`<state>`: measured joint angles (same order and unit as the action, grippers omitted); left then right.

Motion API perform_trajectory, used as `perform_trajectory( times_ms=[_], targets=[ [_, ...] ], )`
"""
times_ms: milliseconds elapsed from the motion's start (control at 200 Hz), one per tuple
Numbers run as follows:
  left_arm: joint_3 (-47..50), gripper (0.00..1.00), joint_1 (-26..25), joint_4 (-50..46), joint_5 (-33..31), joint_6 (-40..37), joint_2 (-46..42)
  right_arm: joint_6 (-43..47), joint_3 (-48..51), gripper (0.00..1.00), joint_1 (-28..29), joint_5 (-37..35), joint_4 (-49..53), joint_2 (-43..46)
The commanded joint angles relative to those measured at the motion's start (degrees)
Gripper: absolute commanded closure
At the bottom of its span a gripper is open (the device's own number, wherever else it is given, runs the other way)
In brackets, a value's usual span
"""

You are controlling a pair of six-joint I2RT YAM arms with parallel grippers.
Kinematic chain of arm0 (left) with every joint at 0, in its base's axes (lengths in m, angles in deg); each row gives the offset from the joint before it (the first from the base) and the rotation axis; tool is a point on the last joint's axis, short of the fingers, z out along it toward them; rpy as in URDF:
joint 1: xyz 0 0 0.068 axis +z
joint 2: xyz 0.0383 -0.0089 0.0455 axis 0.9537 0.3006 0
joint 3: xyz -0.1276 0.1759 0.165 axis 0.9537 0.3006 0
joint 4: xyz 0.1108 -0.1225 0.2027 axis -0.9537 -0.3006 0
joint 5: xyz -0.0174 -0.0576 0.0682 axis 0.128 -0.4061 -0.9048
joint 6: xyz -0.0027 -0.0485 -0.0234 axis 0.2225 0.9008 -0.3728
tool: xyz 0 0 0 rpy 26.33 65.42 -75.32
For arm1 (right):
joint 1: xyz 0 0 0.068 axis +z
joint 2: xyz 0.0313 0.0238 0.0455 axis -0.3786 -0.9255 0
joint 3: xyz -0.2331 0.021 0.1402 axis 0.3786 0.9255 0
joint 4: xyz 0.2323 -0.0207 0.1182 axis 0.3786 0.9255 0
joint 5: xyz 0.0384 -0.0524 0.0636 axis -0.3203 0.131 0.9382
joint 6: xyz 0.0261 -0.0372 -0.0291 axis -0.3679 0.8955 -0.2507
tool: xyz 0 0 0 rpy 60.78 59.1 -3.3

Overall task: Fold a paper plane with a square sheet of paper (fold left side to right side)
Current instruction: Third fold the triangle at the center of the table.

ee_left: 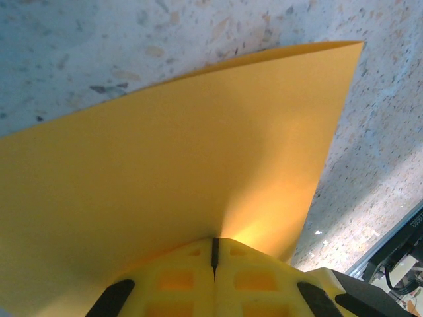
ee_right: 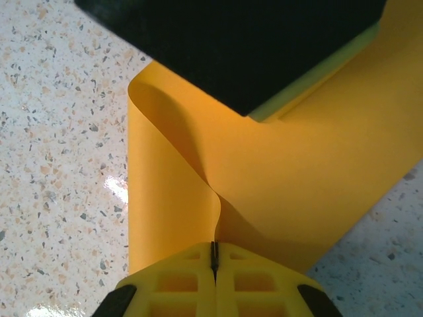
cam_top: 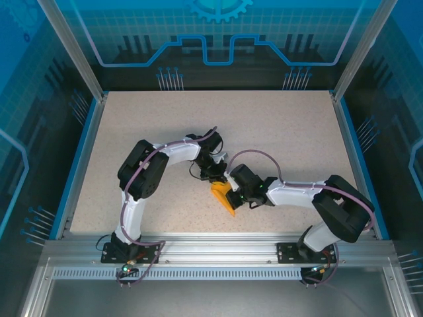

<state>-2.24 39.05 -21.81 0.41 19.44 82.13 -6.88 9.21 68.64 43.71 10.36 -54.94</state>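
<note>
Square sheet of paper [cam_top: 223,198]: near the middle of the speckled table [cam_top: 277,132], between the two arms, bent in a loose curl with no flat crease yet.
Left gripper [ee_left: 215,252]: clamped on one edge of the sheet.
Right gripper [ee_right: 214,254]: pinching another edge, where the paper loops over.
Step in hand: probably bringing the left side across onto the right.
Doing it well: line the edges up flush first, then lower both pinches evenly so the curl flattens into a straight crease.
Risk: pulling apart may skew or tear it.
</note>
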Motion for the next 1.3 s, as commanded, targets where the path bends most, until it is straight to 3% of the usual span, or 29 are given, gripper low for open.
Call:
perform_trajectory(
  times_ms=[0, 640, 1296],
  targets=[
    [0.12, 0.94, -0.79, -3.02, -3.81, -1.26, 1.97, -1.06, -0.04, 1.00, -0.80, -1.08, 1.24, -0.07],
    [0.04, 0.94, -0.80, -3.02, -3.68, -1.37, 1.89, -0.23, -1.16, 1.00, -0.85, 0.14, 2.34, -2.95],
    [-0.22, 0.94, -0.84, -2.97, -3.76, -1.21, 2.05, 0.42, -0.42, 1.00, -0.80, -0.65, 2.38, 2.16]
  ],
)
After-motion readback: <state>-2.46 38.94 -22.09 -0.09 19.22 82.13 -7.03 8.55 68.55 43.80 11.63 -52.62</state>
